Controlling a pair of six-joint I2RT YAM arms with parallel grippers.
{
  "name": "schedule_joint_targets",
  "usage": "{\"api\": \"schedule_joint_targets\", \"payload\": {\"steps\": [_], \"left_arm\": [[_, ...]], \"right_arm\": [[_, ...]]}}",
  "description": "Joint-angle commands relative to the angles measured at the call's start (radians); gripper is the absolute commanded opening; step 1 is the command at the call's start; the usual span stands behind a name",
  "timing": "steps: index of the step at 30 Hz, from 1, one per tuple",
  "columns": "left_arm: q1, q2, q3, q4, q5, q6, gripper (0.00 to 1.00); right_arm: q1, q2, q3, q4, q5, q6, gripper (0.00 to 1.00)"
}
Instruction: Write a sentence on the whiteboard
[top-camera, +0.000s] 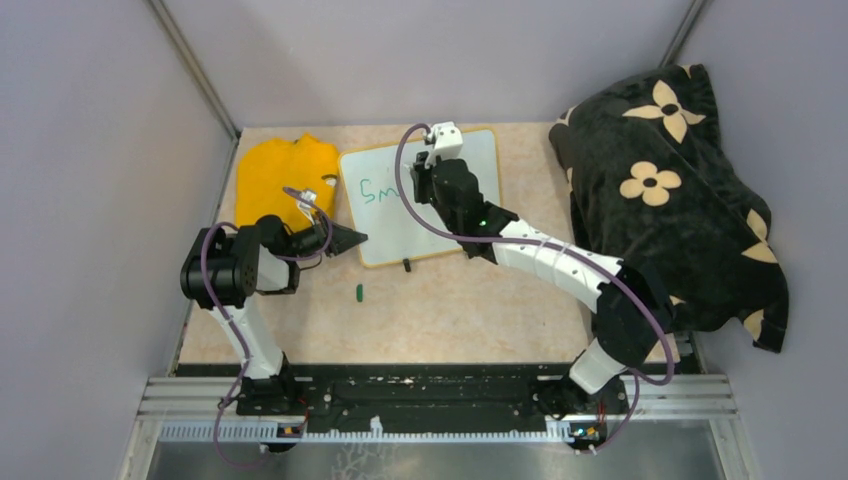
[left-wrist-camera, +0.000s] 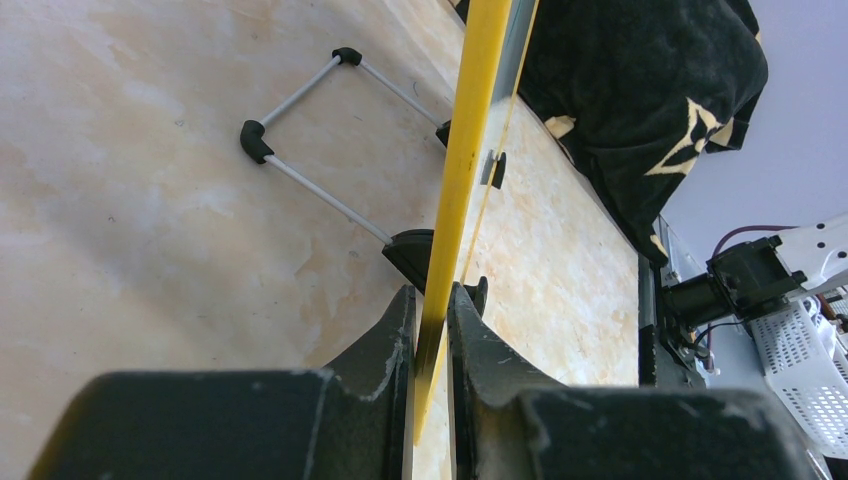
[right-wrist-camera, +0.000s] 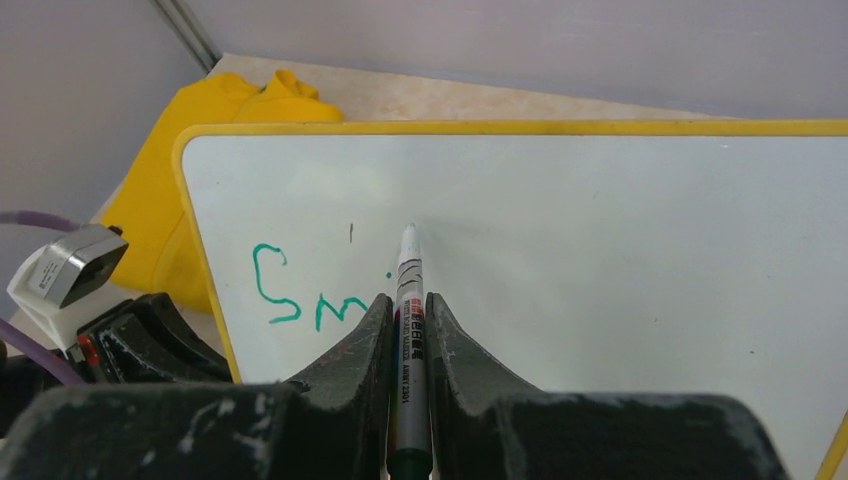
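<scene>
While the left hand (left-wrist-camera: 432, 305) pinches the whiteboard (right-wrist-camera: 600, 280), the right hand (right-wrist-camera: 408, 305) clamps a marker (right-wrist-camera: 407, 270) beside the sentence (right-wrist-camera: 300, 295), "Sm".

A beige, marbled stone-look bench (top-camera: 470, 310) forms the floor of a small booth. It is closed in by a plain pale lilac-grey left wall (top-camera: 90, 200), a matching back wall (top-camera: 430, 50) and a right wall (top-camera: 805, 150), joined at the back corners by thin grey metal posts (top-camera: 195, 70). A black plush blanket with cream flower shapes (top-camera: 680, 220) lies heaped on the bench's right side, against the right wall. A silver aluminium rail (top-camera: 180, 400) runs along the near edge. The light is soft and even, with faint shadows. A white plastic lattice basket (left-wrist-camera: 810, 370) shows off the bench in the left wrist view.
</scene>
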Motion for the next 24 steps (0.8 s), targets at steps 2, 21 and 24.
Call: {"api": "schedule_joint_targets", "payload": {"steps": [2,21,24], "left_arm": [[0.001,0.025,0.013,-0.028,-0.032,0.019,0.0],[0.001,0.024,0.015,-0.032,-0.034,0.018,0.0],[0.001,0.024,0.015,-0.033,-0.034,0.018,0.0]], "right_arm": [[-0.012,0.025,0.057,0.035,0.01,-0.005,0.0],[-0.017,-0.027,-0.081,0.039,-0.003,0.041,0.0],[-0.018,-0.044,-0.111,0.039,-0.004,0.05,0.0]]}}
